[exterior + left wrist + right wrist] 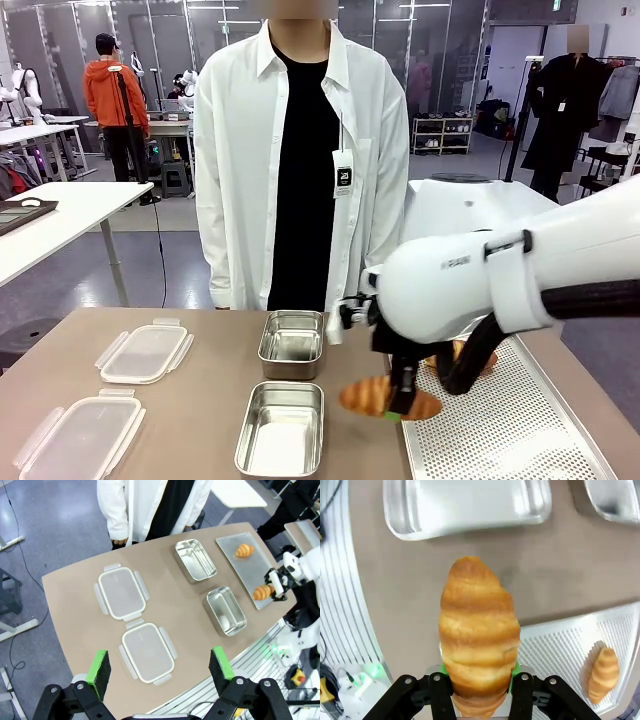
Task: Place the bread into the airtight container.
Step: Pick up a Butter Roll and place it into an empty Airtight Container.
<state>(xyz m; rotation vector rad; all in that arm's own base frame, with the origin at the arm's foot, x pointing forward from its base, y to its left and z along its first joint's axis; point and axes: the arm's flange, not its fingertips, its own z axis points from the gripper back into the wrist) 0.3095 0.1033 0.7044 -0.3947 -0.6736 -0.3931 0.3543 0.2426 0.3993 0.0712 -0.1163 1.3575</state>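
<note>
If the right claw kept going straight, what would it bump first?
Its croissant would probably touch the bare brown table first, right beside a metal box; depth is hard to judge.

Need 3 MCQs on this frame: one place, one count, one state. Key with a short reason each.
1. The loose croissant lies: A in a steel container; B on a lid; C on the perforated tray.
2. Count of steel containers: A one; B two; C three.
3. The right gripper is: A shut on the other croissant; B open, empty; C shut on a lid.
Key: 1 C, it rests on the tray's holes. 2 B, one near, one far. 3 A, its jaws clamp it above the table.
</note>
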